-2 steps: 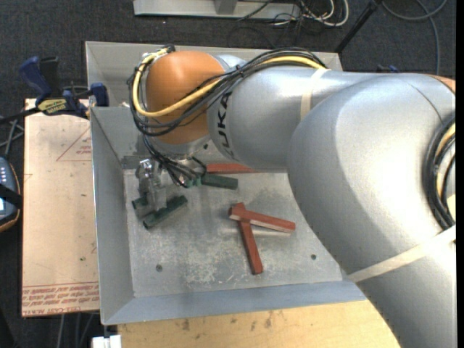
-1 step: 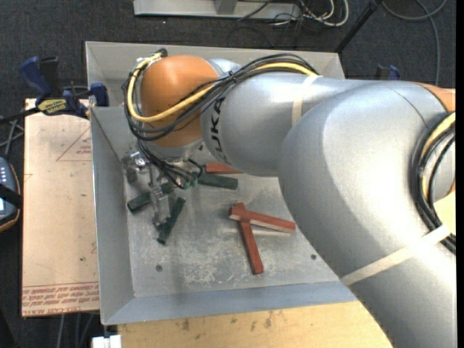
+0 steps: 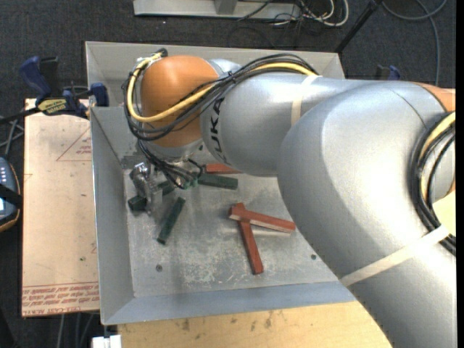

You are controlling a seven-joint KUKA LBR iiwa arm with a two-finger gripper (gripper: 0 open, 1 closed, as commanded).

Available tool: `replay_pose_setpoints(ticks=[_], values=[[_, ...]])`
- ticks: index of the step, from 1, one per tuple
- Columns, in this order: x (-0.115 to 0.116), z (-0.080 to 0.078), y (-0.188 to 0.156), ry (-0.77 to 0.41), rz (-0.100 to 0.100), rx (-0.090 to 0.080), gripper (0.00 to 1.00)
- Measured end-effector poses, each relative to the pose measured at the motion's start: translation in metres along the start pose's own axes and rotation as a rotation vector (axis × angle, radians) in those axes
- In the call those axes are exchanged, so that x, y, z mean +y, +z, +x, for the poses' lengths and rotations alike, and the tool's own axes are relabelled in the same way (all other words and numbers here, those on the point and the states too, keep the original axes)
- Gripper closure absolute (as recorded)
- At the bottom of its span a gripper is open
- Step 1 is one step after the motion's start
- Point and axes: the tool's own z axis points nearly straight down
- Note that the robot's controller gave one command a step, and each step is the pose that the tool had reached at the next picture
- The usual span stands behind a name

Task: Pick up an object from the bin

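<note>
Two red-brown sticks (image 3: 255,234) lie flat, upper-left ends touching, forming a V. The upper one has a pale side face. A dark green stick (image 3: 171,220) lies tilted, well to their left. Dark carpet (image 3: 51,13) all around. A white flat base (image 3: 217,4) and loose cables (image 3: 322,6) sit at the top.

The arm (image 3: 326,143) reaches from the right into the bin (image 3: 196,270). The gripper (image 3: 146,185) is low at the bin's left side, among dark green blocks (image 3: 170,220). Two red-brown sticks (image 3: 251,246) lie crossed and touching near the centre, apart from the gripper.
</note>
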Motion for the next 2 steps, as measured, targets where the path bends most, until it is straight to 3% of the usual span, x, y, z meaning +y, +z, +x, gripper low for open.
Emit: replay_pose_setpoints(ticks=[1,2], values=[[0.000,0.000,0.000,0.000,0.000,0.000,1.00],[-0.011,0.007,-0.152,-0.016,0.002,-0.003,1.00]])
